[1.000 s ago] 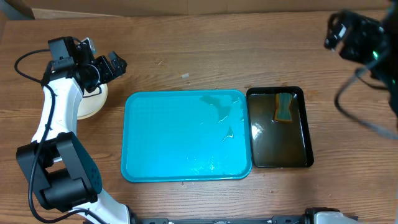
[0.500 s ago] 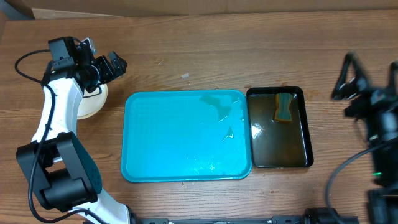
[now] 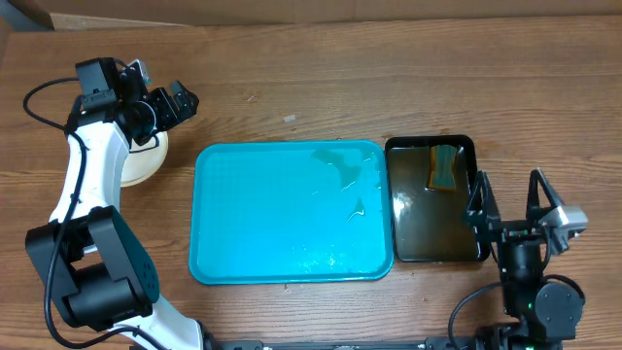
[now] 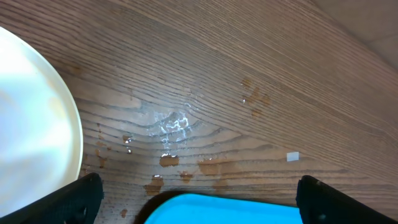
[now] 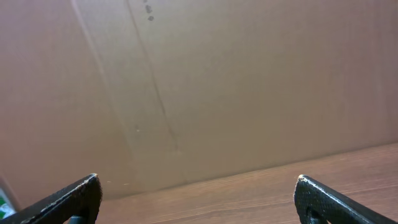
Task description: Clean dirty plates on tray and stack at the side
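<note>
**Overhead:** wet tray (image 3: 292, 212) at centre. The plates (image 3: 146, 167) are stacked on the table (image 3: 321, 78) left of it, near the left gripper (image 3: 178, 100), which is spread. The right gripper (image 3: 510, 194), also spread, is beside the black tray (image 3: 437, 224).
**Left wrist:** plates at the left edge, tray corner below.
**Right wrist:** fingers (image 5: 68, 199) apart, facing cardboard (image 5: 217, 81).

This is a robotics test station rather than a kitchen. A bare wood-grain bench (image 3: 321, 87) carries a turquoise plastic tray (image 3: 253, 224), with a black tray of murky water (image 3: 437, 228) just beside its right edge. A cabled left arm (image 3: 78, 185) and right arm (image 3: 530, 292) flank the tray, and plain brown cardboard (image 5: 217, 81) walls the bench beyond it.
</note>
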`<action>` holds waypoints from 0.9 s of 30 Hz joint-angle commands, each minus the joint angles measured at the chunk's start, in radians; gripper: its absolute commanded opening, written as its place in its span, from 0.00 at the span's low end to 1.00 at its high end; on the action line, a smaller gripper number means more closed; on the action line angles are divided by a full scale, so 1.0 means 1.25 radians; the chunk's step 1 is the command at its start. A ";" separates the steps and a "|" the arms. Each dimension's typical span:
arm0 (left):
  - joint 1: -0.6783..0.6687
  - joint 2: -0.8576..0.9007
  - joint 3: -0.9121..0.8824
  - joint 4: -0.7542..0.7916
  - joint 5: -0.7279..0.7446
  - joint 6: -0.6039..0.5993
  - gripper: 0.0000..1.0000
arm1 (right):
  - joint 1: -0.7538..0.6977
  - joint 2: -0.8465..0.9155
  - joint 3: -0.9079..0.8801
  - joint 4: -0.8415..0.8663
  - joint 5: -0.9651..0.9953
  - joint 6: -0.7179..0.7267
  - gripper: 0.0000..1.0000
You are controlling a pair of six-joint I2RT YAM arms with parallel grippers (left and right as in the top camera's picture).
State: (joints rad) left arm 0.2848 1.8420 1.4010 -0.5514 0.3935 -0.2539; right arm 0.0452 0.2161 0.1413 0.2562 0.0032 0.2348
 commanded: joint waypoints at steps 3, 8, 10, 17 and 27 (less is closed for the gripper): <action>0.000 0.002 0.000 0.002 0.012 0.018 1.00 | 0.015 -0.046 -0.041 0.006 -0.004 -0.002 1.00; 0.000 0.002 0.000 0.002 0.012 0.018 1.00 | 0.016 -0.082 -0.082 0.007 -0.004 -0.002 1.00; 0.000 0.002 0.000 0.002 0.012 0.018 1.00 | 0.016 -0.096 -0.099 0.010 -0.005 -0.001 1.00; 0.000 0.002 0.000 0.002 0.012 0.018 1.00 | 0.018 -0.165 -0.107 -0.094 -0.003 -0.005 1.00; 0.000 0.002 0.000 0.002 0.012 0.018 1.00 | 0.022 -0.171 -0.107 -0.273 -0.004 -0.039 1.00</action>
State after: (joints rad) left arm 0.2848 1.8420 1.4010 -0.5518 0.3935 -0.2539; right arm 0.0628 0.0132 0.0185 -0.0856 0.0032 0.2279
